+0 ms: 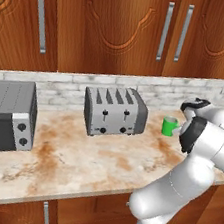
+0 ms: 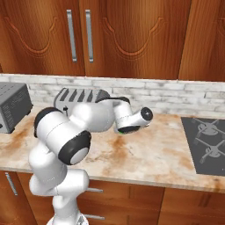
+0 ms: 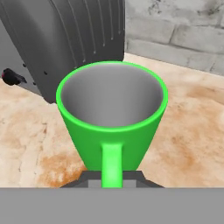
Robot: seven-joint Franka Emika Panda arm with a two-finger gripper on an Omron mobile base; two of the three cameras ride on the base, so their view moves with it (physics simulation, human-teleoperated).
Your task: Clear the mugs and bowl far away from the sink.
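Green mug (image 3: 113,127) sits right in front of the end effector (image 3: 112,180), handle toward the hand camera, rim up, grey inside. End effector is lined up around the mug handle: the handle runs straight down between the two dark tips at the bottom of the hand view.

Left base view: mug (image 1: 169,126) is near the desk (image 1: 71,164) back edge, right of the toaster (image 1: 114,112) and apart from it, close to the tiled wall. It looks upright; can't tell if it rests on the desk or is just off it. Arm's wrist sits just right of the mug.

Right base view: a sliver of green (image 2: 120,131) shows under the wrist, right of the toaster (image 2: 81,97).

Toaster is grey, four-slot, two levers and two knobs on its front. Toaster oven (image 1: 7,115) stands at the desk's left end, well apart from the mug. Cooktop (image 2: 206,143) is at the desk's right end. Brown wood cabinets (image 1: 121,24) with metal handles above.

No brand, label or readable writing on mug, toaster or oven.
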